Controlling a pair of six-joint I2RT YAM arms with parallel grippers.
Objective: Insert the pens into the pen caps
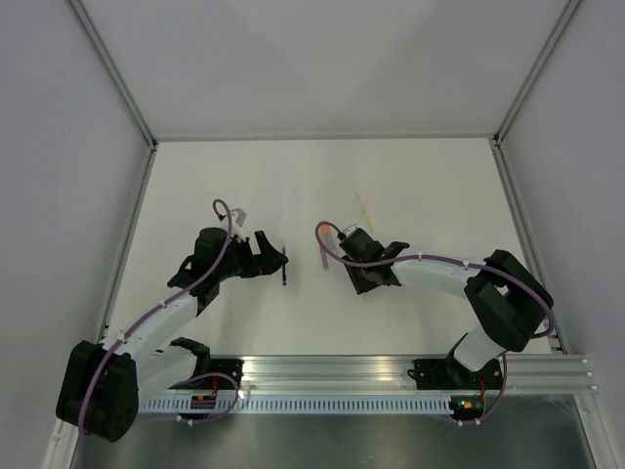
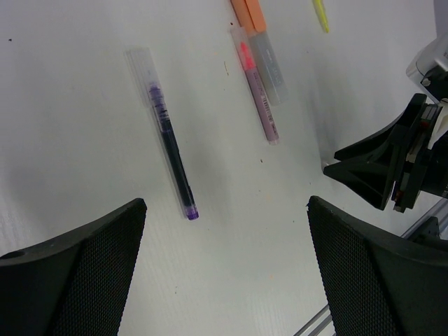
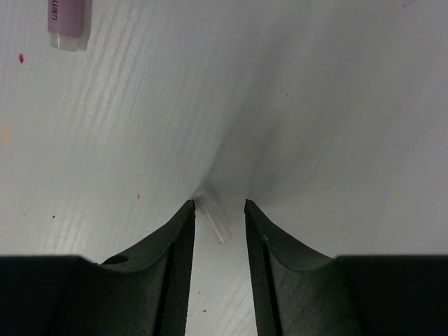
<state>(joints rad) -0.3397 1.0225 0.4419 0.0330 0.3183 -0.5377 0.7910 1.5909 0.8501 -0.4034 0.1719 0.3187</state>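
A black pen with a purple end lies on the white table, a clear cap over its far tip; it also shows in the top view. My left gripper hovers just near of it, wide open and empty, and shows in the top view. A greyish pen with a pink tip lies beside an orange piece. A pale yellow pen lies farther back. My right gripper is down at the table, its jaws narrowly apart around a small clear cap that lies loose between them.
The right gripper's black body stands close to the right of the left gripper. The greyish pen's end lies far left of the right fingers. An aluminium rail runs along the near edge. Walls enclose the table.
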